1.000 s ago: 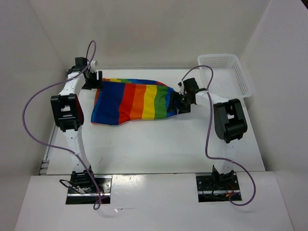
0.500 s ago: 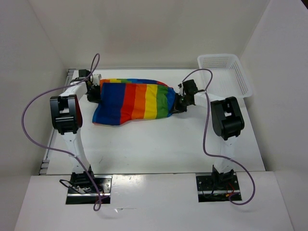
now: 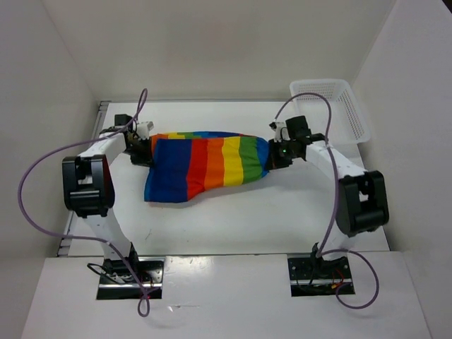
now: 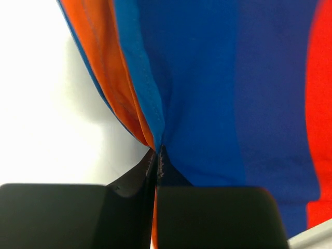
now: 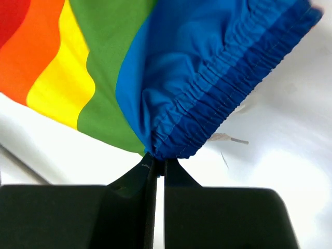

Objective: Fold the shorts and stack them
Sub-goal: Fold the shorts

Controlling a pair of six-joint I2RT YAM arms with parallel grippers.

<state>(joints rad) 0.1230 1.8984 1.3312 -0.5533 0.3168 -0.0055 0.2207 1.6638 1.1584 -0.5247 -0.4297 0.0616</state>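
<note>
The rainbow-striped shorts (image 3: pixel 208 164) hang stretched between my two grippers above the middle of the table. My left gripper (image 3: pixel 145 146) is shut on the blue and orange hem at the left end; in the left wrist view the gripper (image 4: pixel 156 153) pinches that fabric (image 4: pixel 207 88) between closed jaws. My right gripper (image 3: pixel 277 152) is shut on the gathered blue waistband at the right end; in the right wrist view the gripper (image 5: pixel 158 162) holds the waistband (image 5: pixel 207 88). A bit of white drawstring (image 5: pixel 225 138) peeks out beneath the waistband.
A white plastic mesh basket (image 3: pixel 332 106) stands at the back right corner of the table. White walls enclose the table on the left, back and right. Purple cables loop off both arms.
Both grippers have shut on the ends of the shorts and the right one has lifted its end. The garment has shifted a little to the right and toward the near edge, and both arms have swung outward.
</note>
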